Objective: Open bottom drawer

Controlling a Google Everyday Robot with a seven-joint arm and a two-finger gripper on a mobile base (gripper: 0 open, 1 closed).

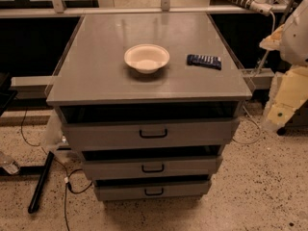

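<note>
A grey cabinet [144, 88] stands in the middle of the camera view with three grey drawers stacked in its front. The bottom drawer [120, 192] is the lowest and narrowest-looking front, just above the floor. It has a small black pull handle [154, 192] at its centre and a dark gap above it. The open gripper is in view. Its cream fingers show at the right edge, well to the right of the cabinet and higher than the bottom drawer.
The middle drawer [115, 168] and the wide top drawer [106, 134] sit above it. A white bowl [147, 58] and a dark blue packet [204, 60] lie on the cabinet top. A black bar [41, 182] and cables [72, 186] lie on the speckled floor at the left.
</note>
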